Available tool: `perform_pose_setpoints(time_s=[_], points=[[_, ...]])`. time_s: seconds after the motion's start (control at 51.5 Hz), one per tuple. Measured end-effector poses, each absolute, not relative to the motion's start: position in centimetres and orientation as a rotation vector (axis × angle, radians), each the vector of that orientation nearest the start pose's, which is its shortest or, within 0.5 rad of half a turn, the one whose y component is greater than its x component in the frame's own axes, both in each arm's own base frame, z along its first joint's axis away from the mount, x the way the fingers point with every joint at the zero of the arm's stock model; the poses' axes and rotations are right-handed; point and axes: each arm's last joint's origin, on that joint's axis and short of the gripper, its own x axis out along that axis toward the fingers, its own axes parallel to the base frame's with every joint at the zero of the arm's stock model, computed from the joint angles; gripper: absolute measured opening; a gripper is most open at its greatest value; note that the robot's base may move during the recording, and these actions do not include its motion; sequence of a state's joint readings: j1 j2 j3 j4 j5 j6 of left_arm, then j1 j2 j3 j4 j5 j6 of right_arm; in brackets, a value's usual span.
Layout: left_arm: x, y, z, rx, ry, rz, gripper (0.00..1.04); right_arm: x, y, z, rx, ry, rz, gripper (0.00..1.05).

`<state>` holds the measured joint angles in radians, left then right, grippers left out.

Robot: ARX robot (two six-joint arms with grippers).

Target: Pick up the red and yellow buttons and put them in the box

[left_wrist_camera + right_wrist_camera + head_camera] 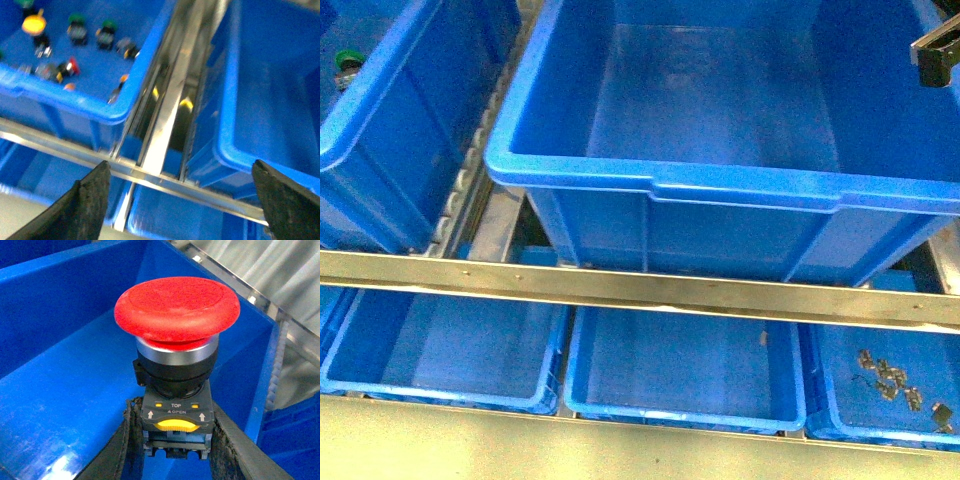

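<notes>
Obs: right end effector (174,452) has its fingers clamped on the grey block body of the red button (177,307). The cap points away from the wrist, and the face marked "TOP / OPEN" with a yellow tab is towards the camera. The button is held over the interior of the box (60,385), with blue walls on either side. In the front view this arm enters at the upper right, above the box.

The left end effector (182,200) has its fingers wide apart with nothing between them, over the metal rail (165,135) between the box and the neighbouring crate (115,112). The yellow button (33,24) lies in that crate, near the green-capped switches (76,22). This view is blurred.
</notes>
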<state>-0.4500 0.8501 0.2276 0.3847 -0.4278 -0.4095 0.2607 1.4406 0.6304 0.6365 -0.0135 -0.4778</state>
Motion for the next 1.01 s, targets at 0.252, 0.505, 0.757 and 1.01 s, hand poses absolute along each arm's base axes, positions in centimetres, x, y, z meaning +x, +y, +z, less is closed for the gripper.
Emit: perform_pose_setpoints(time_s=[0.252,0.505,0.757,1.01], points=[[14.2,-3.8,18.0,-0.066,0.005,-0.011,0.42,28.2,7.5,21.5,-0.475,0.103,0.302,0.26],[13.1,-2.0,17.0,-0.016,-0.005,-0.005,0.03,28.2,7.4,21.3,-0.474,0.111,0.297,0.26],[12.3,-1.2,17.2,-0.013,-0.015,-0.012,0.03,28.1,7.6,21.2,-0.490,0.103,0.302,0.26],[11.6,-0.1,17.4,-0.009,-0.025,-0.008,0.03,27.7,8.0,21.1,-0.481,0.093,0.317,0.26]])
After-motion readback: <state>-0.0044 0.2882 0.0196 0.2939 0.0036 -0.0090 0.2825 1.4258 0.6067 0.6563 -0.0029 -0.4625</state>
